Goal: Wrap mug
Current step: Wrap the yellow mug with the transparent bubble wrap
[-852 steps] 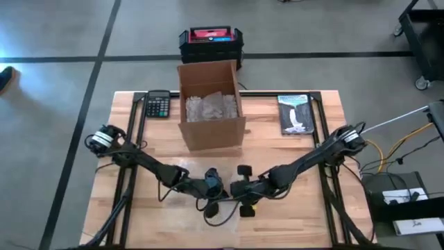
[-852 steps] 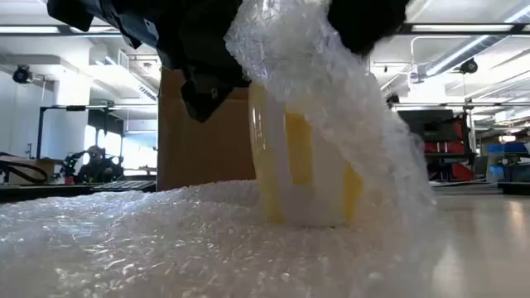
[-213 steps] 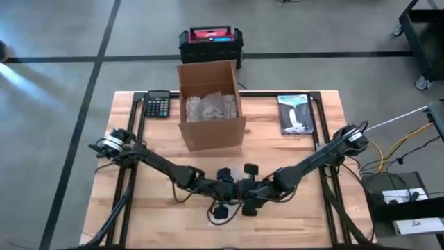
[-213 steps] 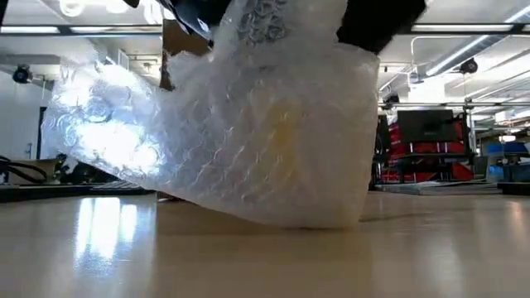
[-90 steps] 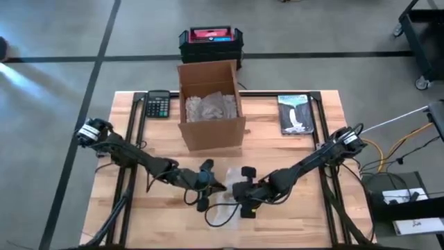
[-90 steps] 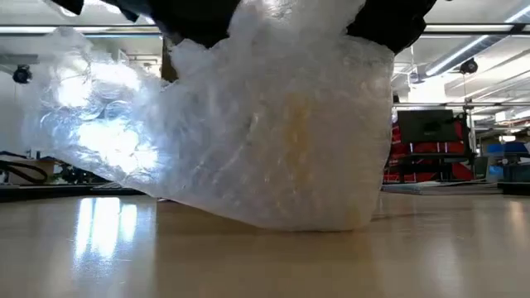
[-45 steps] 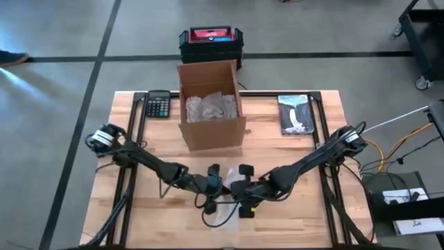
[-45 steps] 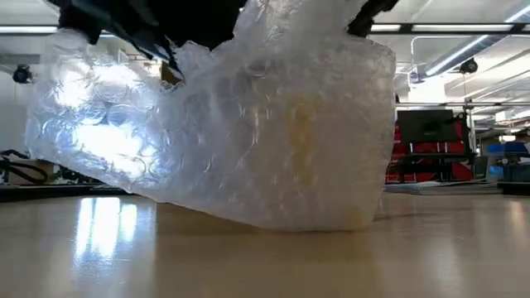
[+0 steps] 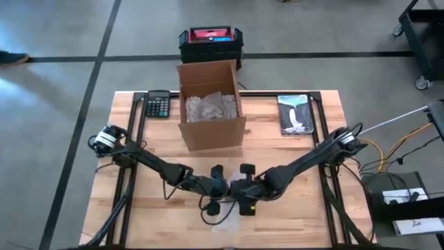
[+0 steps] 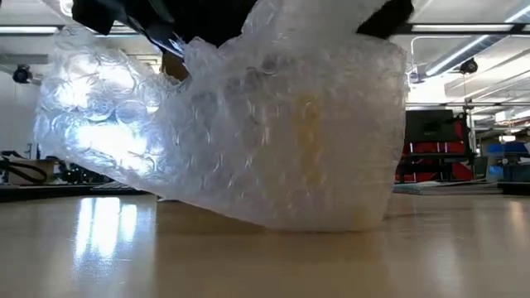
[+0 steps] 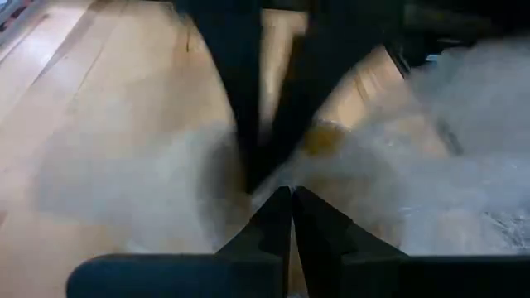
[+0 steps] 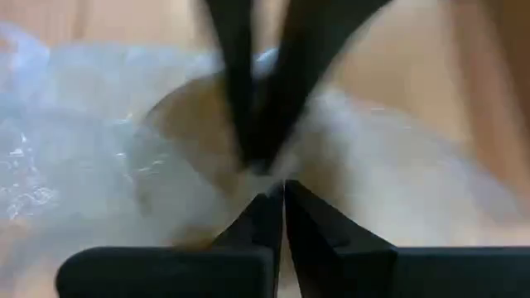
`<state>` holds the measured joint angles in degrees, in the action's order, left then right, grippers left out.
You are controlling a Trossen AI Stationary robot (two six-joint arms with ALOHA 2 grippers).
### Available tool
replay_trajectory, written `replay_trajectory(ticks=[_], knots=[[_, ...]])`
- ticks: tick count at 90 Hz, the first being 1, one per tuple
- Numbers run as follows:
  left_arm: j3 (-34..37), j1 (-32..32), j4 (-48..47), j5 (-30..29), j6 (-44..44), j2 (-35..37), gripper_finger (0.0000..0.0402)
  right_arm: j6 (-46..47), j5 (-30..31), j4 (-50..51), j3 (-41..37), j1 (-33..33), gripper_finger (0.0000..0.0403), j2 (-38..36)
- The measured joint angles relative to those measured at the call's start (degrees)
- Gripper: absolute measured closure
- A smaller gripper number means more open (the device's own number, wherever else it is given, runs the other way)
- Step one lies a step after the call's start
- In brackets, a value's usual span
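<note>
Left gripper (image 11: 291,192): jaws closed to a sliver, tips meeting on the bubble wrap (image 10: 224,141); a pinch on the sheet, as far as its wrist view showed. Right gripper (image 12: 277,189): jaws likewise pressed together at the wrap, over a rounded pale shape, probably the mug's rim. From above, both grippers met nose to nose near the front middle of the counter (image 9: 139,215), with the bundle beneath and just in front of them.

Mug (image 10: 319,136): seen only as a yellowish blur through the plastic, standing on the counter at the bundle's right end in the low view. A loose flap of wrap hung out to the left, clear of the wood.

Change: half a second earlier the left gripper sat slightly farther left; it had since closed in on the right one. One second earlier the arms stood wider apart. Nine seconds back the mug was open to view, sheet flat under it; now fully covered. Judged the wrap mostly done, with the loose flap left to fold in.

Surroundings: counter of pale wood planks. At the back, a cardboard box (image 9: 210,104) holding crumpled packing, a calculator (image 9: 158,104) to its left, a booklet (image 9: 296,113) to its right. Beyond the edge, a black-and-red case (image 9: 210,39) on grey concrete floor. Workshop with ceiling strip lights behind.
</note>
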<state>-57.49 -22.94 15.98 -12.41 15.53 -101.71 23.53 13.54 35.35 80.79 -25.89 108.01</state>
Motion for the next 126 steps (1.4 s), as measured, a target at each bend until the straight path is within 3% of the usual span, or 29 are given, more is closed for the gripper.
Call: replay_trajectory(ticks=[15, 30, 49, 59, 71, 89, 117, 126], knots=[[-1.27, 0.0, -3.33, 0.05, 0.59, 2.76, 0.04, 1.21, -0.25, -0.37, -0.06, 0.07, 0.0401, 2.53], [-3.69, -1.6, -12.64, 0.81, 2.63, 7.45, 0.0401, -0.21, -0.34, 0.01, 0.57, 0.1, 0.0401, 2.36], [-1.42, -4.91, -22.9, 1.2, 5.18, 7.72, 0.0401, -1.1, -0.28, -0.09, 1.66, 0.33, 0.0401, 2.03], [2.3, -5.71, -19.58, 4.47, 6.16, 6.07, 0.0401, -1.12, -0.24, 0.0, 1.66, 0.42, 0.0401, 2.03], [3.07, -5.48, -6.06, 10.39, 2.06, 5.16, 0.0401, -1.16, -0.13, -0.32, 1.66, 0.61, 0.0401, 2.03], [3.14, -4.27, 4.03, 4.24, -2.53, 5.23, 0.0401, -0.64, -0.04, -1.81, 1.66, 0.68, 0.0401, 2.16], [4.69, -1.35, 4.11, 2.22, 1.23, 2.4, 0.0402, -1.85, -0.56, 1.66, 4.95, 0.7, 0.0401, -0.1], [4.53, -1.08, 5.32, 2.02, 2.3, 1.14, 0.0402, -2.56, -3.86, 6.44, 7.51, 0.7, 0.0401, -2.25]])
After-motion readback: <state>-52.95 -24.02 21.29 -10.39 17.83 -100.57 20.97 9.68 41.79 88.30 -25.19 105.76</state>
